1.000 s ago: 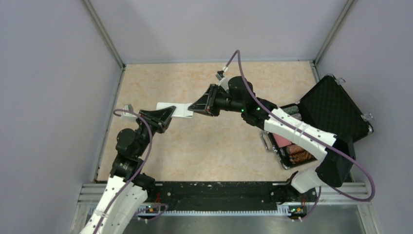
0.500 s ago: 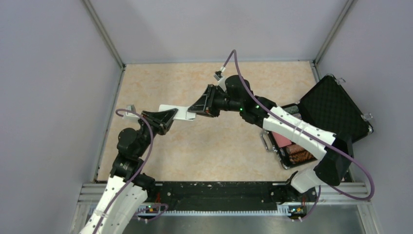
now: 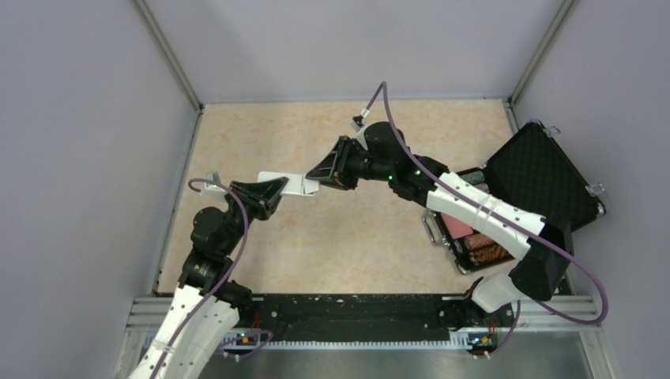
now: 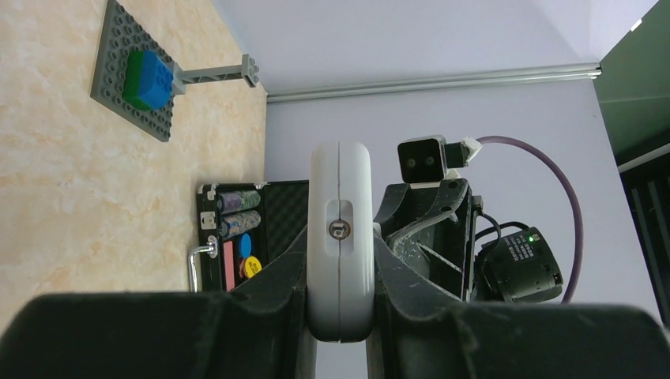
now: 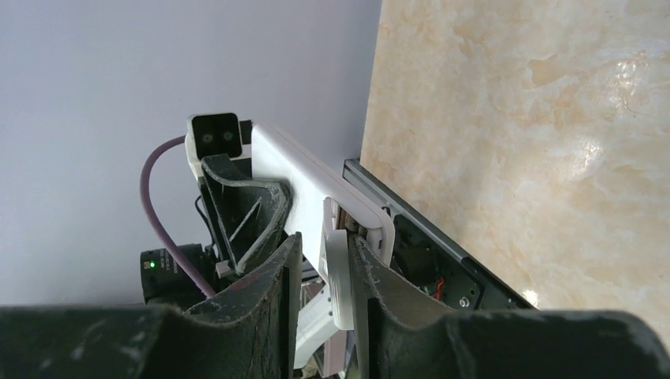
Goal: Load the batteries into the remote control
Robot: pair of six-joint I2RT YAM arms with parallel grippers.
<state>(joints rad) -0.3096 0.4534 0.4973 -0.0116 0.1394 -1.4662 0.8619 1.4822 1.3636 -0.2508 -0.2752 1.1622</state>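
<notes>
Within grey walls [image 3: 79, 158], beige marbled tabletop [image 3: 348, 237], remote control [image 3: 291, 183] held above it

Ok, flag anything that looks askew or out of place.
The thin white cover in the right gripper sits askew, pulled partly off the end of the remote, which the left gripper holds. Nothing looks spilled or broken.

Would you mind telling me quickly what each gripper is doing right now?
Left gripper: closed on the small white rectangular remote control.
Right gripper: partly open around a thin white plastic panel at the remote's other end.
</notes>
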